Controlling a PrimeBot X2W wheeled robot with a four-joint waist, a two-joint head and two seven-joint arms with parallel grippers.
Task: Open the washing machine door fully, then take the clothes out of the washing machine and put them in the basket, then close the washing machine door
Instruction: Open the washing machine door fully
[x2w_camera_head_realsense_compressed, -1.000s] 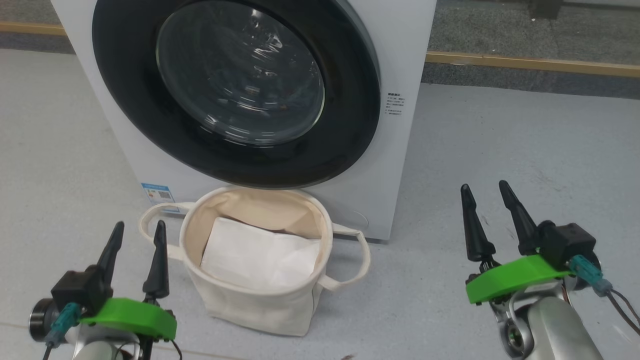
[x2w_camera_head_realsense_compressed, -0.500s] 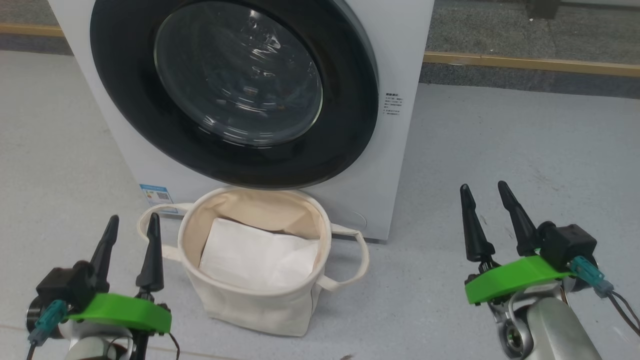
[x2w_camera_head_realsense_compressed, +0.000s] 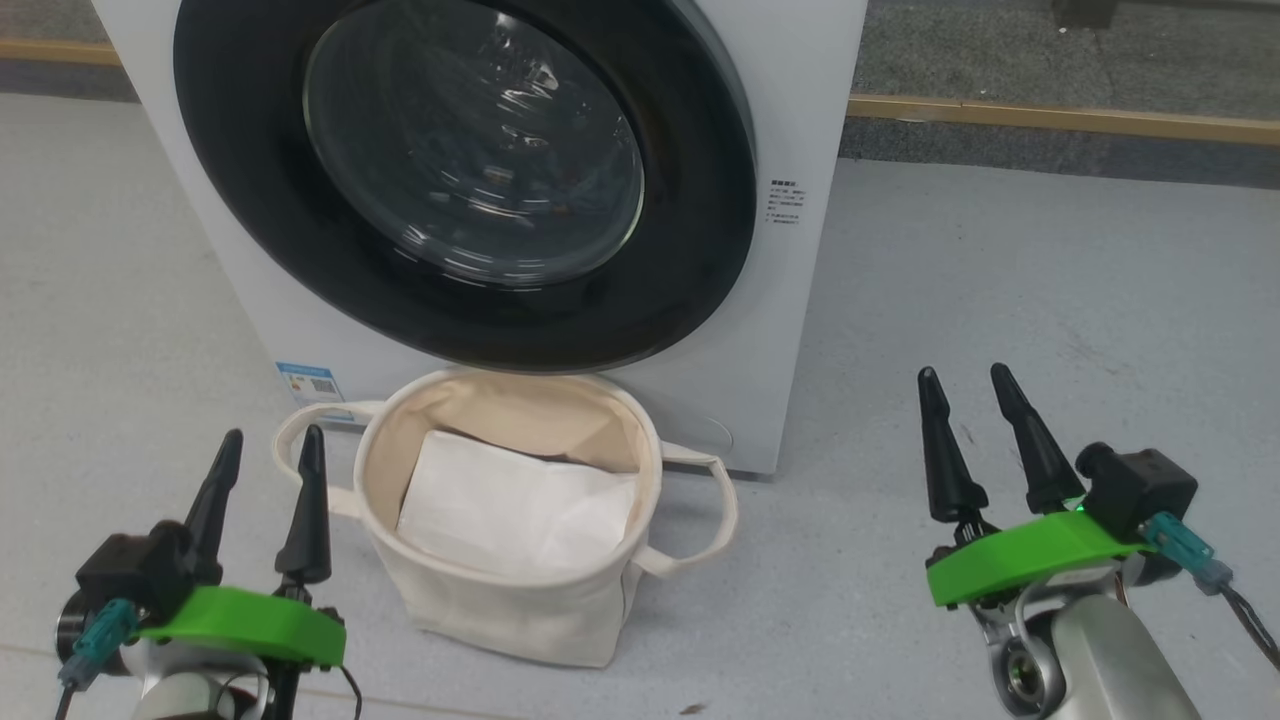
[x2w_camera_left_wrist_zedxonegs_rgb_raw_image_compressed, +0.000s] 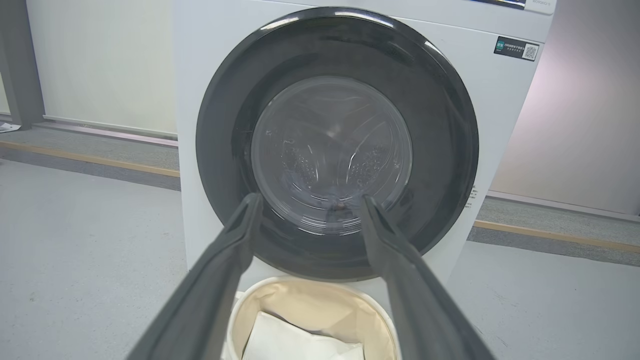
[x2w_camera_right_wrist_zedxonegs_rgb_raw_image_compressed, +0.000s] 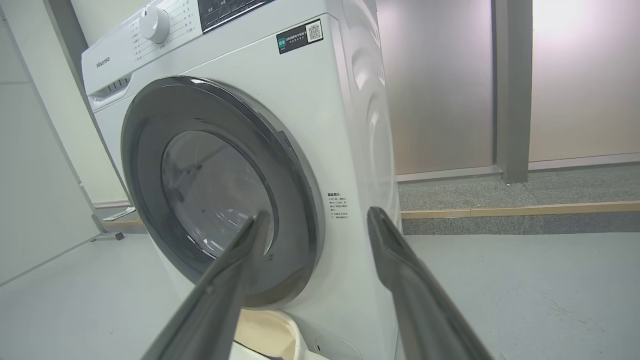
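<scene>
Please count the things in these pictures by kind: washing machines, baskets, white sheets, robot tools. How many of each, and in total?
washing machine: 1
basket: 1
white sheet: 1
tools: 2 (left tool, right tool)
total: 5

- The washing machine (x2w_camera_head_realsense_compressed: 800, 90) is a white front-loader that stands on the grey floor (x2w_camera_head_realsense_compressed: 1000, 280). Small printed labels sit on its front: one to the right of the door, and a blue one at the lower left corner.
- The washing machine door (x2w_camera_head_realsense_compressed: 470, 160) is shut flat against the front. It is round, with a wide glossy black rim and a clear, bulging glass centre that catches reflections.
- No clothes can be made out, only a small brown spot, low behind the glass; the shape is unclear.
- The basket (x2w_camera_head_realsense_compressed: 500, 610) is a round cream canvas tub with two loop handles. It stands upright on the floor just in front of the machine, below the door, with a white sheet (x2w_camera_head_realsense_compressed: 510, 510) lying inside.
</scene>
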